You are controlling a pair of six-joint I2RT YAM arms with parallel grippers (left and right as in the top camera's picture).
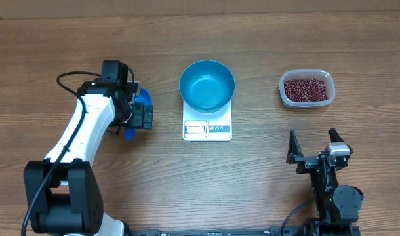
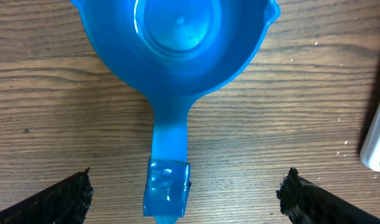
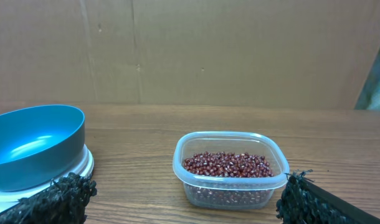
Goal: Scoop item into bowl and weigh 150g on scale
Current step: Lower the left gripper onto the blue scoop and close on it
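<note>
The teal-blue bowl (image 1: pixel 207 85) stands empty on the white scale (image 1: pixel 207 129), whose display faces the front. The dark red-brown beans (image 1: pixel 307 89) fill a clear tub at the back right. In the right wrist view the bowl (image 3: pixel 34 146) is at the left on the scale (image 3: pixel 85 167), with the beans (image 3: pixel 227 165) straight ahead. My left gripper (image 1: pixel 140 117) hovers open over a small blue scoop (image 1: pixel 143 103). The scoop's handle (image 2: pixel 168 183) lies between the wide-apart fingers (image 2: pixel 65 199), untouched. My right gripper (image 1: pixel 316 145) is open near the front, empty.
The clear plastic tub (image 3: pixel 230 180) holding the beans sits just beyond my right gripper (image 3: pixel 184 199). A corner of the scale (image 2: pixel 378 143) shows at the right edge of the left wrist view. A cardboard wall stands behind the table.
</note>
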